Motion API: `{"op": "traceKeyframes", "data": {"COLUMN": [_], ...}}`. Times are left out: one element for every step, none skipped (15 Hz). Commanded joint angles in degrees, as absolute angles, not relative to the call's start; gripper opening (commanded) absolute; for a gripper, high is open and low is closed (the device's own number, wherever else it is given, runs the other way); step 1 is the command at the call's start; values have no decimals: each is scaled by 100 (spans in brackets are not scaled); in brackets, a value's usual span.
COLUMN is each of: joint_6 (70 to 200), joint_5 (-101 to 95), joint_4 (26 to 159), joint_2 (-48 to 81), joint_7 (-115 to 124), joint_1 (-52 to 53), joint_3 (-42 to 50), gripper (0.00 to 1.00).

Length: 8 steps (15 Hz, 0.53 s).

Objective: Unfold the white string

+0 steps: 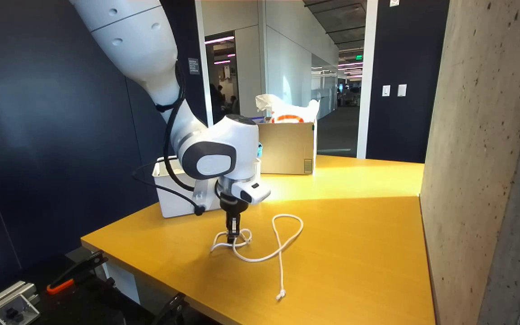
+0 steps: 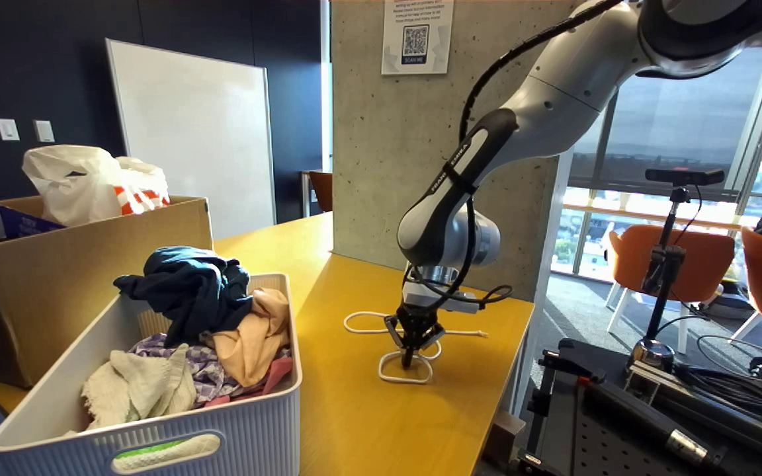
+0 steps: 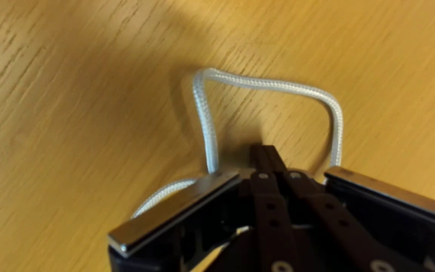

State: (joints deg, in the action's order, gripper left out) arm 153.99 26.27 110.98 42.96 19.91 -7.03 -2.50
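- Foremost, robot arm, one: reaching down from above, bent so that its one gripper points straight down at the table.
- Fingers, two: clenched together, tips inside a bend of the white string; whether they touch it cannot be told.
- The white string, one: on the table, around and beside the fingertips; in an exterior view it crosses itself in a wider loop and ends in a knot.
- White bin, one: holds dark blue cloth, one; peach cloth, one; cream cloth, one; purple-checked cloth, one; red fabric, count unclear.
- Cardboard box, one: near the bin, holds white plastic bagging with orange-red print, and blue packaging.
- Whiteboard, one: beyond the box.
- Orange chairs by the windows, two.
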Motion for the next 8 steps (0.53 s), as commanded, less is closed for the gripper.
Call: {"op": "traceKeyframes", "data": {"joint_6": [15182, 15173, 15153, 15168, 15176, 15216, 15244, 15269], "joint_5": [2618, 2618, 2616, 2627, 2626, 2626, 2618, 2616], "joint_4": [10798, 10783, 10778, 10817, 10841, 10916, 10968, 11026], "joint_2": [4487, 4500, 4492, 4457, 4423, 4345, 4291, 4228], "joint_7": [2070, 2072, 2070, 2083, 2084, 2082, 2104, 2112], "joint_1": [-652, -652, -651, -635, -624, -602, -571, -548], "joint_3": [-170, -168, -160, -155, -151, -157, -143, -138], "gripper": [0, 0, 0, 0, 0, 0, 0, 0]}}
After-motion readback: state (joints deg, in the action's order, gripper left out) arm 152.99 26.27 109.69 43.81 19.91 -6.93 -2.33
